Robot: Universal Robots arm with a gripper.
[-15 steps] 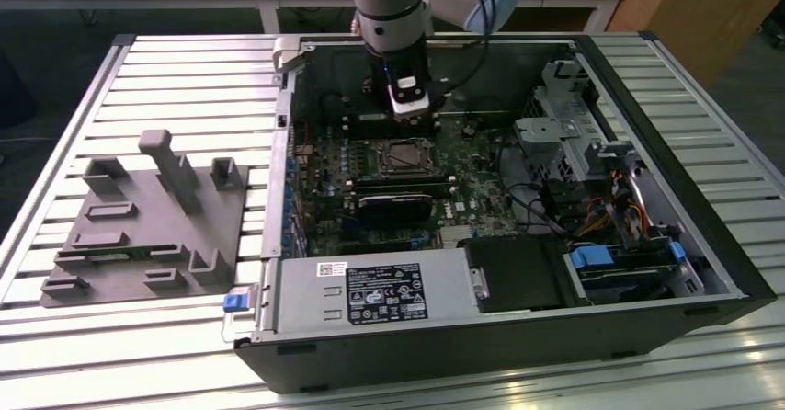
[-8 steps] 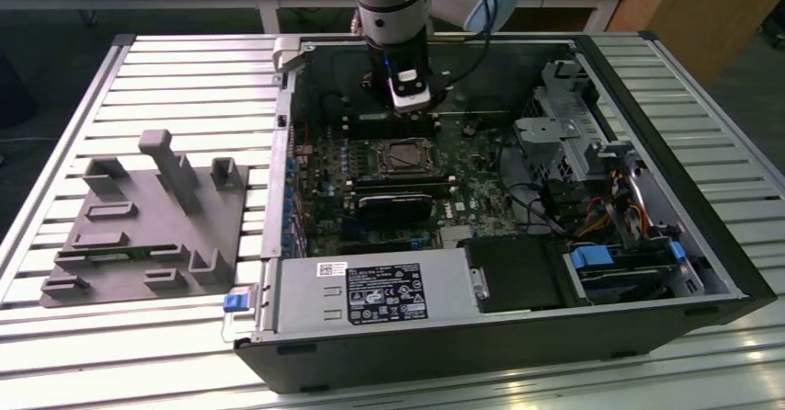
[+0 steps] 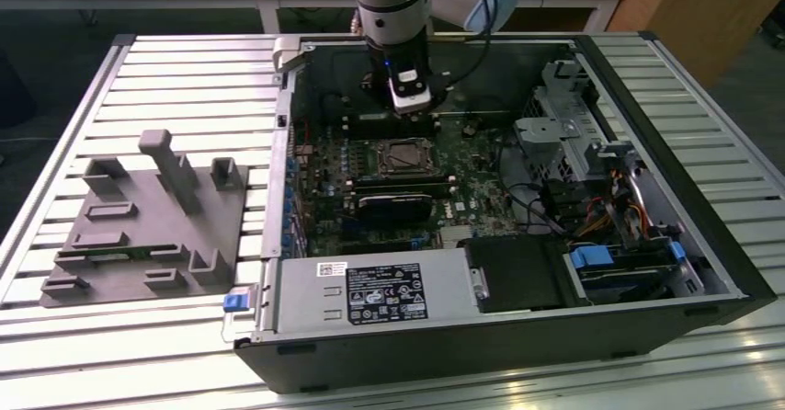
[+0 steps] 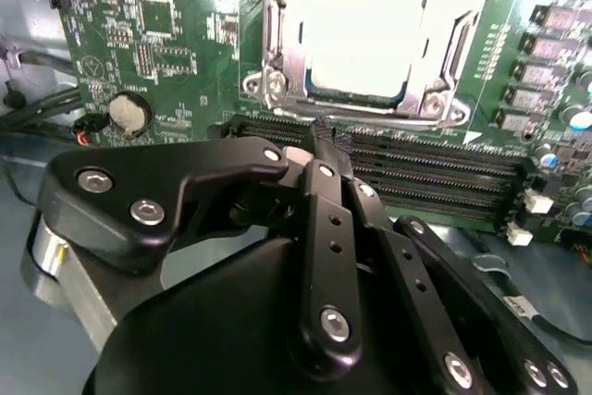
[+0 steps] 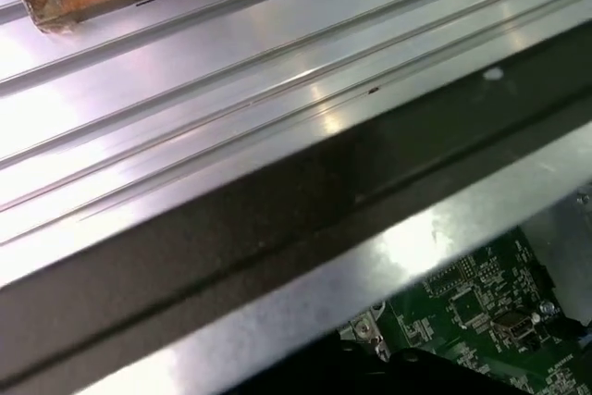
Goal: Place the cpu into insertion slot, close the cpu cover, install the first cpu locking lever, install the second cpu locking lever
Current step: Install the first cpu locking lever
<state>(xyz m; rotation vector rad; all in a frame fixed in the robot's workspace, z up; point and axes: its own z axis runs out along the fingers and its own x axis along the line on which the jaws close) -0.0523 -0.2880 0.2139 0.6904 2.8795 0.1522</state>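
Observation:
The cpu (image 4: pixel 361 39) lies flat in the insertion slot (image 3: pixel 403 157) on the green motherboard, its face glaring bright in the second wrist view. The silvery cpu cover (image 4: pixel 277 43) lies down around it as a frame. Thin metal levers run along the socket's sides; I cannot tell whether they are latched. My gripper (image 4: pixel 324 136) hangs just above the memory slots, beside the socket edge, with the black fingers drawn together and nothing between them. In the exterior view the gripper (image 3: pixel 411 107) sits over the board just behind the socket.
The open computer case (image 3: pixel 687 244) lies on a slatted aluminium table (image 3: pixel 184 79). Long black memory slots (image 4: pixel 425 168) and a black graphics card (image 3: pixel 392 210) flank the socket. A coin battery (image 4: pixel 128 113) sits nearby. A grey fixture (image 3: pixel 147 226) stands at the exterior view's left.

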